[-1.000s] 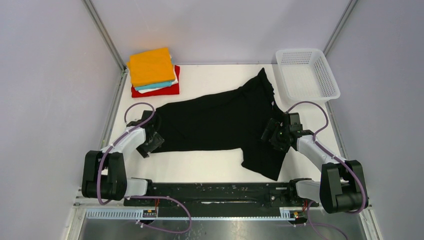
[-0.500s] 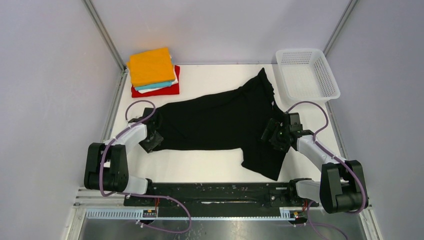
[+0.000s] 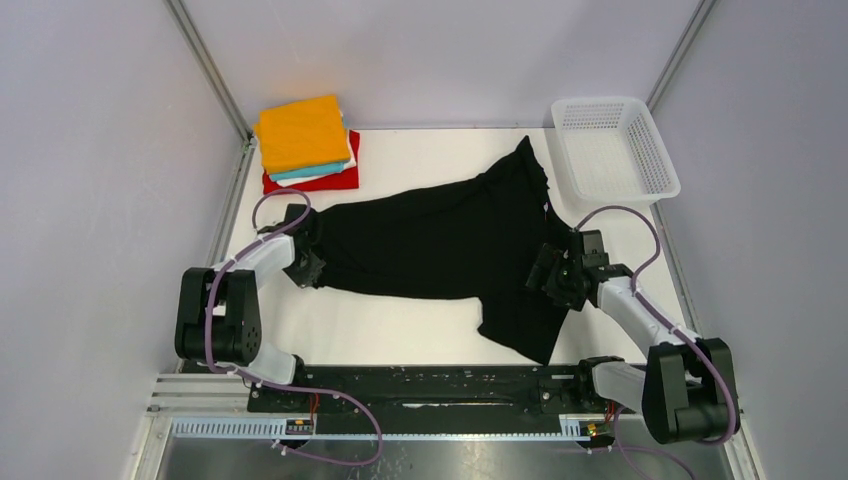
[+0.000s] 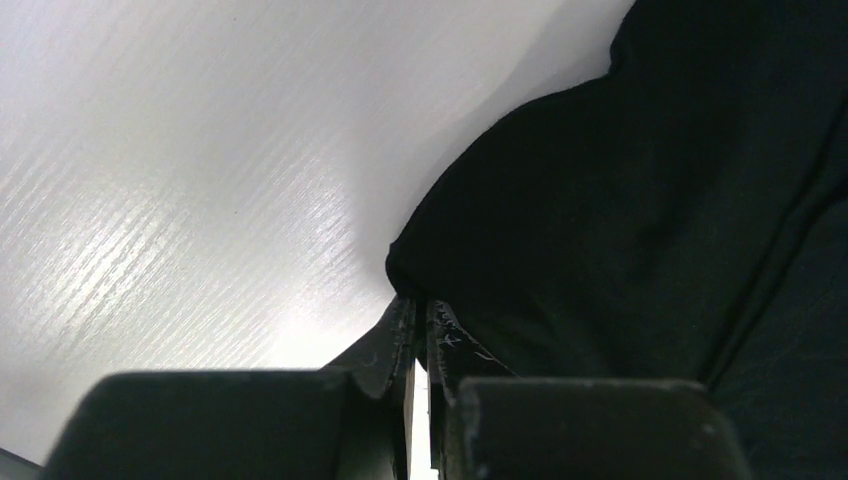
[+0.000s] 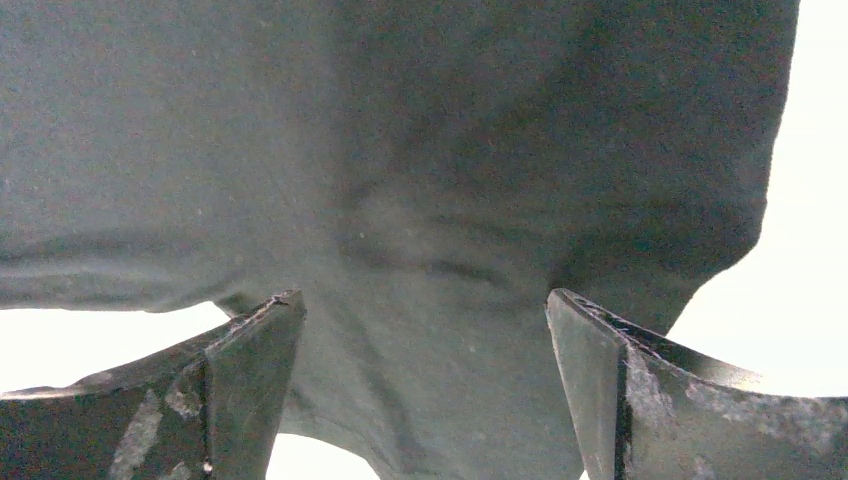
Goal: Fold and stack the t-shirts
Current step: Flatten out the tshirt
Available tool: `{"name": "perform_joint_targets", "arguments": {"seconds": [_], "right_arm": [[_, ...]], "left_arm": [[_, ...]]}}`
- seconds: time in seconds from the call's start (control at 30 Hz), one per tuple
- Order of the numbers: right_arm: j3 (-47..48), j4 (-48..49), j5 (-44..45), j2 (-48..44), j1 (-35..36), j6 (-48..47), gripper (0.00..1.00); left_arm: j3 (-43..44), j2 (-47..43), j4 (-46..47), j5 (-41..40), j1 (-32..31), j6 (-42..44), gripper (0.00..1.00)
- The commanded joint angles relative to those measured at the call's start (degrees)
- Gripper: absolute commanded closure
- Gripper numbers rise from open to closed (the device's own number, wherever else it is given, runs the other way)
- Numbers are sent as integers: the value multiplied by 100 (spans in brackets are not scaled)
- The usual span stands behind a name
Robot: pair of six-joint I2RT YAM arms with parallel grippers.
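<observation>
A large black t-shirt [image 3: 440, 250] lies spread across the middle of the table, with one part hanging toward the near edge on the right. My left gripper [image 3: 308, 266] is at its left edge, shut on the black cloth [image 4: 560, 200]; the hem is pinched at the fingertips [image 4: 405, 315]. My right gripper [image 3: 553, 276] hovers over the shirt's right part with its jaws wide open and nothing between them; dark cloth [image 5: 430, 180] fills that wrist view. A folded stack sits at the back left: orange shirt [image 3: 300, 130] on top, teal and white beneath, red shirt [image 3: 338, 181] at the bottom.
A white plastic mesh basket [image 3: 600, 102] stands at the back right corner. Metal frame posts and grey walls close in the table on both sides. The arm bases and a black rail [image 3: 440, 385] run along the near edge.
My left gripper has moved away from me along the shirt's left edge and closed on the cloth. The right arm shifted slightly; its jaws stayed open.
</observation>
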Motion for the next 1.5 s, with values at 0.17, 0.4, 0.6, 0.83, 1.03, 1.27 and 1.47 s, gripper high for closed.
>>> {"name": "perform_joint_targets", "arguments": {"seconds": [0.17,0.4,0.6,0.83,1.03,1.27,1.47], "right_arm": [[458,-2045,1097,-1583,660,-91,1],[98,-3200,1468,-2360,2172,1141,1],[-253,-3404,1584,-2002,3122,1801,4],[-277,-2862,1639,-1251,3368,1772,17],[-90,-2681,1646,-938,3369,1695,26],[74,-2742,1652,-604,3369,1762,31],[142,-2775,1737,-476,3397,1945,32]], "left_arm": [[-550,-883,515,284,61,85,100],[-629,-1476,492,456,-225,210,100],[-682,-1824,395,-55,-670,142,100],[-657,-1840,395,17,-771,180,100],[-608,-1779,395,127,-770,258,100],[-606,-1857,400,166,-769,293,100],[-630,-2007,394,150,-774,285,100]]}}
